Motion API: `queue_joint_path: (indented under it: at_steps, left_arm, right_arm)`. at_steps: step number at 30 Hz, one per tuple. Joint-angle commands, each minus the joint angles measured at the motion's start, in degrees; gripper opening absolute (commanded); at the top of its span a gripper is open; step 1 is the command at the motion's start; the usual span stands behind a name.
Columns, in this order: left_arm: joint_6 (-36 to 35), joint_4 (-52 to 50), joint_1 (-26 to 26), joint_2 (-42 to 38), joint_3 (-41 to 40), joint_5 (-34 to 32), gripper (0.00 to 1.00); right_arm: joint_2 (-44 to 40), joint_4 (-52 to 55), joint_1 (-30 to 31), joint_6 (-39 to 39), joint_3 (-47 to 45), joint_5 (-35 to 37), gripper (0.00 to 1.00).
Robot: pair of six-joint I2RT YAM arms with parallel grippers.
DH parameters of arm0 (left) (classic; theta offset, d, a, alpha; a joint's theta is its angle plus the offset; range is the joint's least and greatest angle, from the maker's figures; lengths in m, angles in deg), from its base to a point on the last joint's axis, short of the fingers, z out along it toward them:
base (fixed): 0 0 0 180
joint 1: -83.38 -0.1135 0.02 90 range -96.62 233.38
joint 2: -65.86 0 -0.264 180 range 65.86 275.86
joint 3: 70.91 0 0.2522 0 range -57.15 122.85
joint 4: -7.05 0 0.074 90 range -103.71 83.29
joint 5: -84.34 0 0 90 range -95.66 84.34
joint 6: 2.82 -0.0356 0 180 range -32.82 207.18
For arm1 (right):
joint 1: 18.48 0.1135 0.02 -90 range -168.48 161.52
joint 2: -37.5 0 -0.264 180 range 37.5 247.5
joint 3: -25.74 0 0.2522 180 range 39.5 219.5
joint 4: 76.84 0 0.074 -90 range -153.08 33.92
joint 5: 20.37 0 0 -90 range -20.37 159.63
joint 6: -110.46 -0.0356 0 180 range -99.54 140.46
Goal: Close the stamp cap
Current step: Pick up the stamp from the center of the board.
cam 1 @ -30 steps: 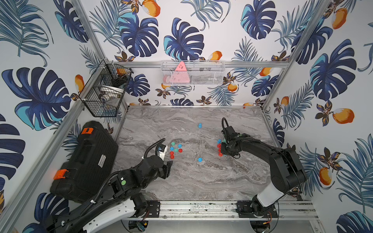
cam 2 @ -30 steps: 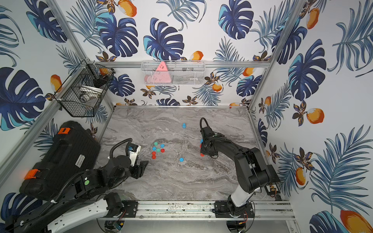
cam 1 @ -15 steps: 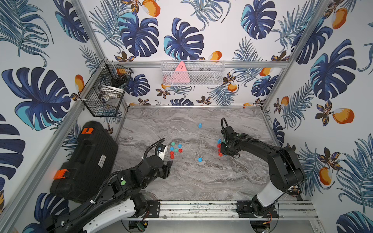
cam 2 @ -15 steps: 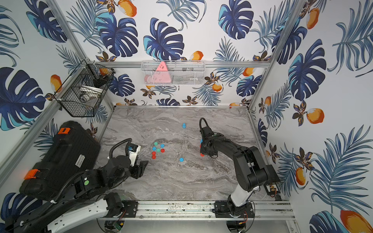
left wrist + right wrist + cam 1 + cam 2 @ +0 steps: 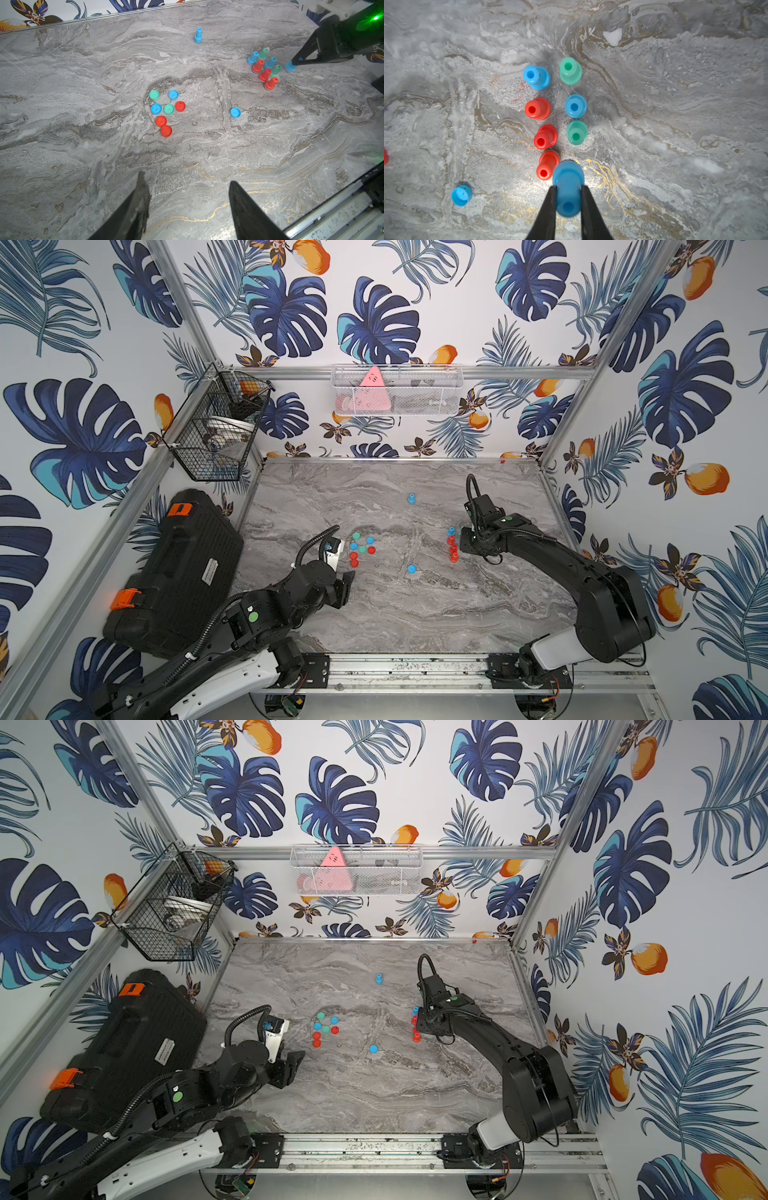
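Observation:
My right gripper (image 5: 568,187) is shut on the neck of a blue stamp (image 5: 568,174), beside a red stamp (image 5: 548,164) at one end of a two-row cluster of upright stamps (image 5: 452,548). In the left wrist view the same gripper (image 5: 293,62) pinches that blue stamp (image 5: 289,67) low over the table. Several loose caps (image 5: 360,548) in red, blue and green lie mid-table. One blue cap (image 5: 411,569) lies alone between them and the stamps. My left gripper (image 5: 187,178) hangs open and empty near the caps.
Another blue stamp (image 5: 411,498) stands alone further back. A black case (image 5: 174,568) fills the left side. A wire basket (image 5: 220,427) hangs on the left wall and a white mesh tray (image 5: 397,391) on the back wall. A metal rail (image 5: 415,668) runs along the front edge.
My right gripper's jaws have come together on the blue stamp. The left arm and the loose caps have not moved.

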Motion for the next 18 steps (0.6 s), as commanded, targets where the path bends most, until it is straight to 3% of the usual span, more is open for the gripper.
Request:
queue_joint_path:
  at_steps: [1,8,18]
  left_arm:
    - [0.5,0.0,-0.1,-0.2,0.1,-0.9,0.65]
    - [0.5,0.0,-0.1,0.1,0.1,-0.8,0.65]
    - [0.6,-0.1,-0.1,0.2,0.1,-1.0,0.65]
  right_arm:
    - [-2.3,3.3,0.4,0.0,0.4,-0.3,0.13]
    - [-5.2,5.1,2.1,-0.8,1.2,-1.1,0.13]
    - [3.3,6.1,14.9,-2.3,8.3,-0.8,0.14]
